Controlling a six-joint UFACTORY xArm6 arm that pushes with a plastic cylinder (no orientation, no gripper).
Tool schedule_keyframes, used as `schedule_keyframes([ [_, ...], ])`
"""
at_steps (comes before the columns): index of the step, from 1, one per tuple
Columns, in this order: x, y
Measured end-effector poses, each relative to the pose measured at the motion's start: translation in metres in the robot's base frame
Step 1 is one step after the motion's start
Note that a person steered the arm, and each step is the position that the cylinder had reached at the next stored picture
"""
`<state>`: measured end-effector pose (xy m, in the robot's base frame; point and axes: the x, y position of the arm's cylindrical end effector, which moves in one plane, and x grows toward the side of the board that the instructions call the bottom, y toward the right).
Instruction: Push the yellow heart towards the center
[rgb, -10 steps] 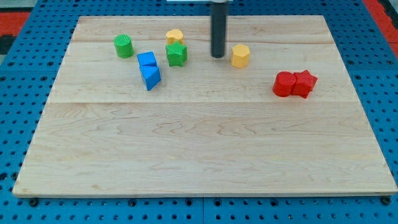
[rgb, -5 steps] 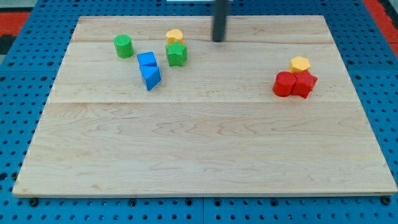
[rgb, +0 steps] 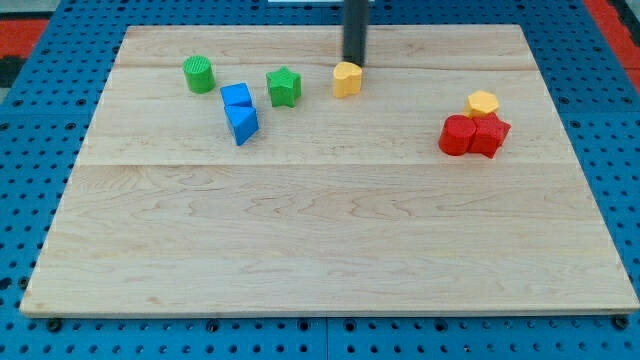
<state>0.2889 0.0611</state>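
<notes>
Pale wooden board (rgb: 330, 250) | yellow heart (rgb: 346, 79) (glossy) | my tip (rgb: 354, 63) touching its top edge, holding nothing

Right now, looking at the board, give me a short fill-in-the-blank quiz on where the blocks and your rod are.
My tip is just above the ____ heart.
The green star lies to the heart's ____ in the view.
The yellow hexagon touches the two ____ blocks.

Missing words: yellow; left; red

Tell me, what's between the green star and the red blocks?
In the camera view, the yellow heart block sits between the green star block and the red blocks, beside my tip.
</notes>
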Motion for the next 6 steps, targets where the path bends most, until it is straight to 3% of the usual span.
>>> schedule_keyframes([
  [2,-0.010,-0.073],
  [3,0.030,-0.059],
  [4,0.045,-0.015],
  [5,0.031,0.013],
  [6,0.018,-0.069],
])
